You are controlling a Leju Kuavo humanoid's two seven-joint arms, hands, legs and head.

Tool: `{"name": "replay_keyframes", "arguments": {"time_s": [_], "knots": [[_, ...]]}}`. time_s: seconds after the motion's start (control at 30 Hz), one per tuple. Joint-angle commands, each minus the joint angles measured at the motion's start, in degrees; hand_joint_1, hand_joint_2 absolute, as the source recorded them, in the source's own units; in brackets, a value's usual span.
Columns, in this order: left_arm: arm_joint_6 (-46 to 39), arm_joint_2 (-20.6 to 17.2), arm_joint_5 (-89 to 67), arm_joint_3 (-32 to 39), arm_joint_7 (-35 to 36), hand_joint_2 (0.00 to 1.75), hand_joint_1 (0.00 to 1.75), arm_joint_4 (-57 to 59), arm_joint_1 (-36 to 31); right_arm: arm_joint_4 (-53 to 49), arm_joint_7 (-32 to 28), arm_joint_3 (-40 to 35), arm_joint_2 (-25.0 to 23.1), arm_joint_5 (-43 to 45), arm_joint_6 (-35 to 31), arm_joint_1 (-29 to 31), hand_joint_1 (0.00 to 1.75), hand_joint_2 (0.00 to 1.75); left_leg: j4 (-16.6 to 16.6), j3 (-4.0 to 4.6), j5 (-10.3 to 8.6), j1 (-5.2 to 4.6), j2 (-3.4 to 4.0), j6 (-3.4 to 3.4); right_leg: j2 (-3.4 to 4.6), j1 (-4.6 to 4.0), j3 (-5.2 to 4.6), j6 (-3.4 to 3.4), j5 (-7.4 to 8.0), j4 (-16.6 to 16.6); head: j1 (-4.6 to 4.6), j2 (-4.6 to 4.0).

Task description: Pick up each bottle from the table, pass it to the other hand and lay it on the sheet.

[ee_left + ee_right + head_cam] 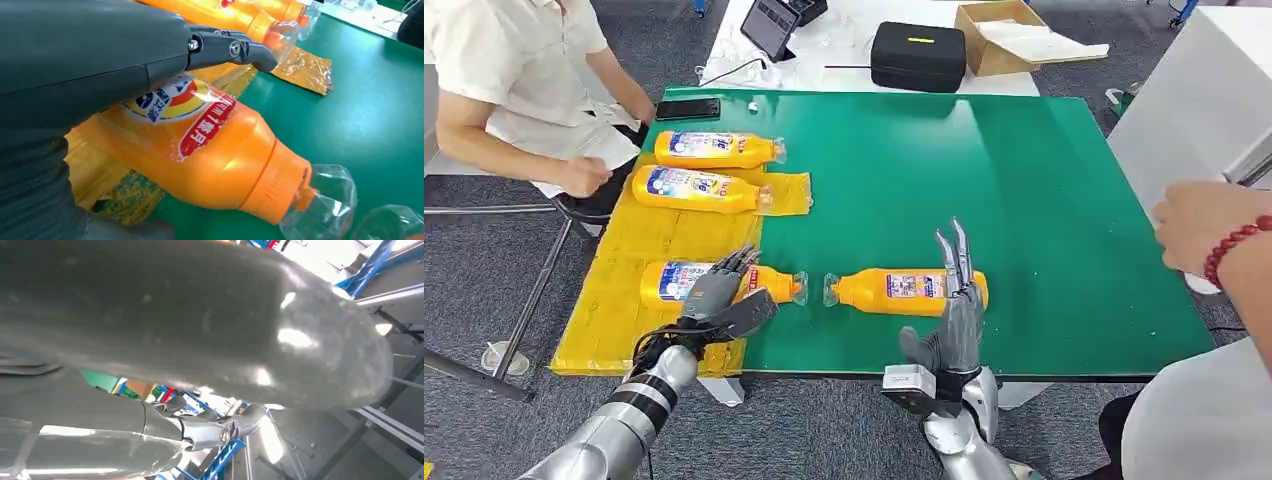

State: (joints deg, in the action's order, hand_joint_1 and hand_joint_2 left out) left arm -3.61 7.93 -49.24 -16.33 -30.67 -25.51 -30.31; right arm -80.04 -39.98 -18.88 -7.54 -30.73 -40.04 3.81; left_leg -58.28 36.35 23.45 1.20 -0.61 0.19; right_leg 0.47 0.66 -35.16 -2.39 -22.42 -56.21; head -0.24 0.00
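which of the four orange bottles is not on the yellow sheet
The orange bottle lying by the right robot hand rests wholly on the green table; the other three lie on the yellow sheet.

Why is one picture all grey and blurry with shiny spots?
Right wrist view: the right hand sits too close to the lens, so its cover blurs and catches white glare. Left wrist view: the left hand looms dark, while the bottle is sharp.

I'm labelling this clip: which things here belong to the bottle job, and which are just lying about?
Job:
- bottle on the green table
- bottle under the left hand
- two bottles already on the sheet
- yellow sheet

Lying about:
- black case
- cardboard box
- tablet
- phone
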Motion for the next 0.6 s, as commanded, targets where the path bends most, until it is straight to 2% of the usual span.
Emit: {"name": "replay_keyframes", "arguments": {"time_s": [0.03,0.3,0.33,0.37,0.43,0.5,0.6], "knots": [[1.2,-0.2,0.4,-0.9,0.5,1.75,0.0,3.1,1.0,4.5,0.0,-1.0,1.4,0.1,0.0,2.4,0.0,0.0,0.1,-0.32,0.05,-0.07,0.26,0.08,0.14,0.02,0.21,0.12,0.0,0.1,0.0,0.0],[-1.8,0.6,4.2,-0.3,-2.3,1.75,0.0,0.0,2.3,4.8,0.0,-0.3,1.3,-1.2,0.0,2.1,0.0,0.0,0.1,-0.19,0.03,-0.03,0.14,0.03,0.08,0.01,0.11,0.04,0.0,0.0,0.0,0.0],[-7.9,1.9,12.6,-0.6,-3.3,1.75,0.0,-10.2,6.6,8.5,0.0,3.7,0.8,-8.4,0.0,1.1,0.0,1.75,0.1,-0.23,0.04,-0.05,0.12,0.07,0.03,0.02,0.16,0.05,-0.02,0.0,0.0,0.0],[-12.6,2.9,15.5,1.0,-4.9,1.75,0.0,-15.0,9.0,7.7,0.0,6.5,0.1,-10.6,0.0,0.2,0.0,1.75,0.1,-0.19,0.03,-0.02,0.08,0.06,-0.01,-0.01,0.14,0.04,-0.02,0.1,0.0,0.0],[-17.4,3.7,19.4,-2.0,-0.9,1.75,0.0,-26.3,14.2,8.3,0.0,9.9,-0.4,-14.5,0.0,-1.1,0.0,1.75,0.1,-0.23,0.05,-0.06,0.04,0.07,-0.08,0.03,0.17,0.04,-0.07,0.1,0.0,0.0],[-19.7,3.2,20.2,-4.8,0.3,1.75,0.0,-31.1,16.4,13.2,0.0,12.1,-0.3,-17.2,0.0,-0.3,0.0,1.75,0.0,-0.03,0.03,-0.03,0.0,0.04,-0.09,0.01,-0.03,0.02,-0.05,0.0,0.0,0.0],[-20.1,3.1,20.2,-5.3,0.6,1.75,0.0,-32.2,17.0,13.4,0.0,11.9,0.4,-16.4,0.0,0.0,0.0,1.75,0.0,-0.08,0.12,-0.03,0.06,0.07,-0.06,-0.01,0.06,0.01,-0.14,0.1,0.0,0.0]]}}
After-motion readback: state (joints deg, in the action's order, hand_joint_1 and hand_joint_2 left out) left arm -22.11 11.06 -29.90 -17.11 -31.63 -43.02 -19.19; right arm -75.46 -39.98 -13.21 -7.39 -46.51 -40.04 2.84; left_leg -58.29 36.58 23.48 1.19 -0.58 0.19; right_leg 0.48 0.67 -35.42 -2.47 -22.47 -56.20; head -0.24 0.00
